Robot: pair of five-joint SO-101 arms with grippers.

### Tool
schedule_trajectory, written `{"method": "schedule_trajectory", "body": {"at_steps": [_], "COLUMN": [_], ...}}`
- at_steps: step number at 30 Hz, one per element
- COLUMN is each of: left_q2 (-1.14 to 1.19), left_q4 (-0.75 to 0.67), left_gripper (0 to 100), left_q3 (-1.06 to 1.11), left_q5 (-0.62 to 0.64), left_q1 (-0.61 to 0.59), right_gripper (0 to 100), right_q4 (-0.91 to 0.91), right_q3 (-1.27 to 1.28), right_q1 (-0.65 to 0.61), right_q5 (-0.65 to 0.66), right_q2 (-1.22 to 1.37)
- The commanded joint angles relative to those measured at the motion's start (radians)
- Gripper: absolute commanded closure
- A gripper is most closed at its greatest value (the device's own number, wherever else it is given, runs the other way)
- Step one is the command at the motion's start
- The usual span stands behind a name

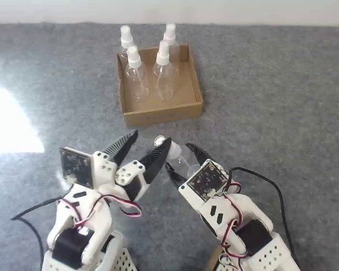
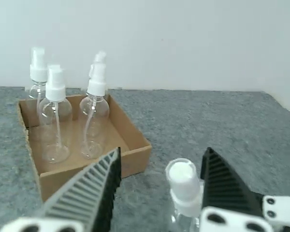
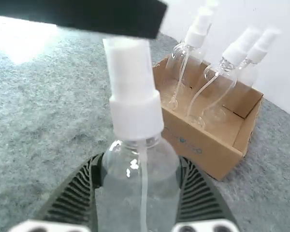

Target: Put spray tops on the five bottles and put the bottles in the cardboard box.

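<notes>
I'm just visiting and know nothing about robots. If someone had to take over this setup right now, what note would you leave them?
Left gripper: open, fingers either side of the spray top that sits on the fifth bottle.
Right gripper: shut on that bottle's body, in front of the cardboard box.
Done: four capped bottles stand in the box.
Left: make sure the top is tight (cannot tell from here), then put the fifth bottle in the box.
</notes>
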Motion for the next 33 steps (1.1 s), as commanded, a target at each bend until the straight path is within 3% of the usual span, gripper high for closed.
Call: {"method": "schedule_trajectory", "body": {"at_steps": [1, 6, 17, 21, 33], "left_q2": [-0.015, -0.015, -0.015, -0.015, -0.015], "left_q4": [-0.005, -0.005, 0.0, 0.023, 0.028], "left_gripper": [75, 75, 74, 70, 70], "left_q3": [-0.07, -0.071, -0.071, -0.071, -0.071], "left_q5": [0.015, 0.015, 0.015, 0.015, 0.015], "left_q1": [-0.063, -0.074, -0.074, -0.074, -0.066], "right_gripper": [99.2, 99.2, 99.2, 99.2, 99.2], "right_q4": [-0.007, -0.107, -0.088, -0.096, -0.3], "right_q3": [-0.114, -0.133, -0.376, -0.474, -0.752], "right_q1": [0.076, 0.15, 0.148, 0.148, 0.148], "right_q5": [-0.074, -0.121, -0.121, -0.121, -0.123], "right_q2": [-0.022, -0.019, 0.019, 0.165, 0.668]}}
